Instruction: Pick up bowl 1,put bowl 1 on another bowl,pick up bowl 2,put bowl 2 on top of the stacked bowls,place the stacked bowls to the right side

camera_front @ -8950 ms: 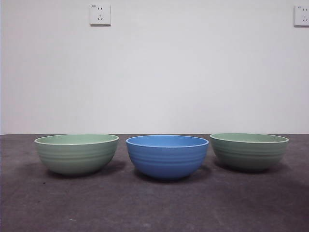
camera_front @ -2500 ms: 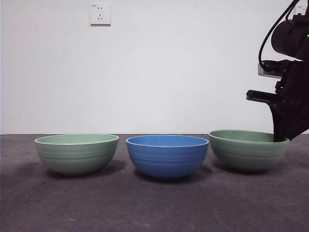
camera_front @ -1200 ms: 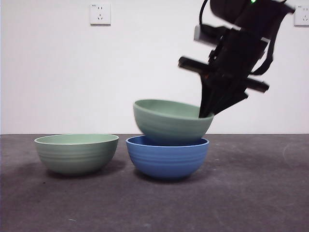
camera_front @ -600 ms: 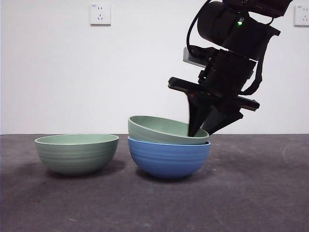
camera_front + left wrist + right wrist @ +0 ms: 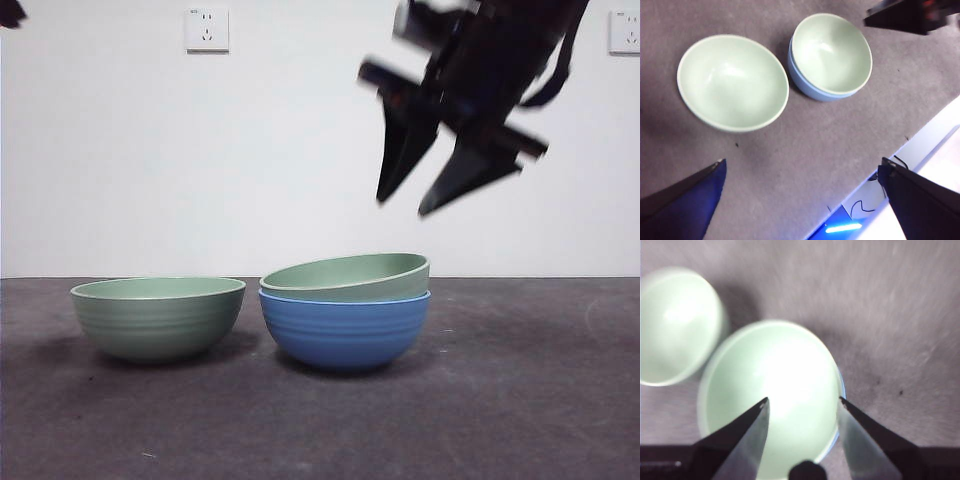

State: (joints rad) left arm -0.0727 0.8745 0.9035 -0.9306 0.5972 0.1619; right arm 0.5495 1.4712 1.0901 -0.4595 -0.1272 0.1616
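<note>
You are viewing the right hand hovering empty, jaws apart, above a pale green bowl nesting tilted in the ridged blue bowl mid-worktop. The second pale green bowl is sitting just beside them. The left hand is waiting high, jaws apart.

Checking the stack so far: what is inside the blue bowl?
One pale green bowl sits nested in the blue bowl, slightly tilted and empty. The blue bowl's inside is covered by it.

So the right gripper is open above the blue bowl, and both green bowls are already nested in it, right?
Not quite. Only one green bowl sits in the blue bowl; the other green bowl stands beside it on the table, as the front view shows. The right gripper is open above the stack.
</note>
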